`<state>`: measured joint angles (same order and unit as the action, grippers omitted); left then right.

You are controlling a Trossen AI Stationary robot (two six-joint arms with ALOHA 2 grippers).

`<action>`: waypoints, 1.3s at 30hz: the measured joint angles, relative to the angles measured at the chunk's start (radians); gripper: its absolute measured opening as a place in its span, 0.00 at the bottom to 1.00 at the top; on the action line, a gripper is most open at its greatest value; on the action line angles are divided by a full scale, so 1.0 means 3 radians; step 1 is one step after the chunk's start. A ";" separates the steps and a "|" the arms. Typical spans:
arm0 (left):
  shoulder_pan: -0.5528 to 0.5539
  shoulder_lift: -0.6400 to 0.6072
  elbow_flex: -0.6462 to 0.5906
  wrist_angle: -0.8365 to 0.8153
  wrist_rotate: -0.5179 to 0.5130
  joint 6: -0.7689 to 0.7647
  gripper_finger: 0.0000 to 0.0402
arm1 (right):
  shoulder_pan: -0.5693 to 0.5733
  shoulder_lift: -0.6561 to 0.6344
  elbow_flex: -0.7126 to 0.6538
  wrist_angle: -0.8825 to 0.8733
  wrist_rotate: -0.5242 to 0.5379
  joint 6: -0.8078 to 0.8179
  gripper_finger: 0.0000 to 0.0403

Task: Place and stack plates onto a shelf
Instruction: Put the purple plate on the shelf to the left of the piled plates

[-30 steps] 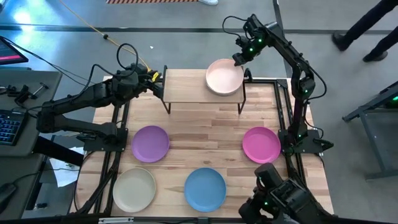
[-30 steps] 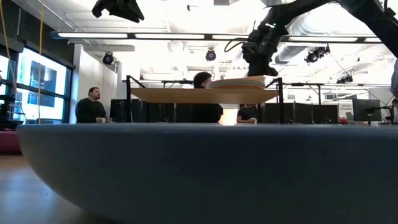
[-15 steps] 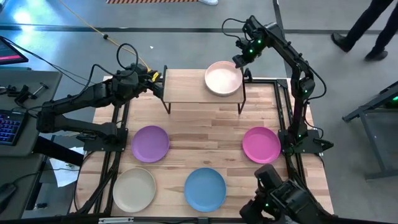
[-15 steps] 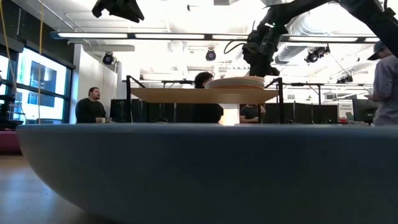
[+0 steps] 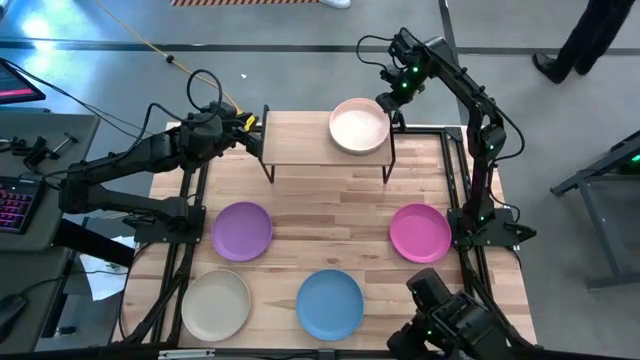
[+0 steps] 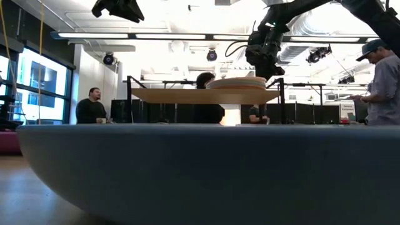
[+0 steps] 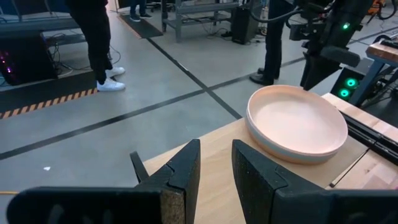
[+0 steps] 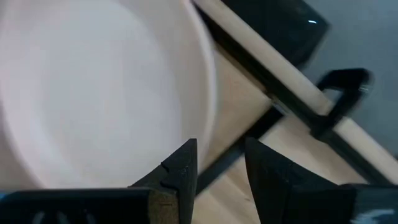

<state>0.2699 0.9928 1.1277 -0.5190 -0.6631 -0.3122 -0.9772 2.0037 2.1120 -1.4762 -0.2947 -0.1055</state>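
This is a robotics lab set in an open, industrial office hall. The wooden table (image 5: 330, 215) sits on a grey concrete floor (image 5: 280, 60) marked with dark lines and hazard tape (image 7: 43, 102). At nine o'clock of the table stands a desk with a backlit keyboard (image 5: 12, 205). Overhead run exposed ducts (image 6: 312, 28) and strip lights (image 6: 162, 36). Seated people (image 6: 92, 107) work at rows of dark monitors (image 6: 312, 114), with metal racks (image 7: 199, 15) beyond.
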 joint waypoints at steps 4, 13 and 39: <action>0.0000 0.0000 0.0000 0.0000 0.0001 0.0000 0.21 | 0.0040 0.0000 0.0001 0.0001 0.0295 0.0011 0.28; 0.0000 0.0000 -0.0001 0.0000 0.0001 0.0004 0.21 | 0.0141 0.0000 0.0001 0.0058 0.0373 0.0044 0.28; -0.0133 0.0029 -0.0001 -0.1148 0.0731 -0.0254 0.21 | 0.0809 -0.0802 0.0003 -0.0319 0.0267 0.0979 0.28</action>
<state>0.2300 1.0014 1.1275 -0.8634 -0.4437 -0.3885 -0.7346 1.7632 2.1128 -1.5718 -0.2147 0.1884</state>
